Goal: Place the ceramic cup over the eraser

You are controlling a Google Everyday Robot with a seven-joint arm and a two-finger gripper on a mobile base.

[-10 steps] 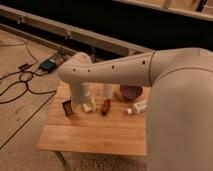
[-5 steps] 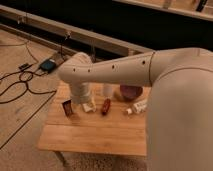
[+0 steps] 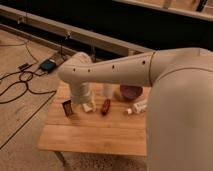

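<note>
The ceramic cup (image 3: 108, 90) is small, white and upright at the back middle of the wooden table (image 3: 95, 132), partly hidden behind my arm. The eraser (image 3: 67, 107) is a small dark block with reddish markings, standing near the table's left edge. My white arm reaches in from the right and bends down over the table. The gripper (image 3: 87, 105) hangs at the wrist's end, well above the table between the eraser and the cup. It lies just right of the eraser and to the front left of the cup.
A reddish-brown oblong thing (image 3: 105, 106) lies just right of the gripper. A dark maroon bowl (image 3: 131, 92) sits at the back right, with a white object (image 3: 139, 106) in front of it. Cables and a blue device (image 3: 48, 64) lie on the floor to the left.
</note>
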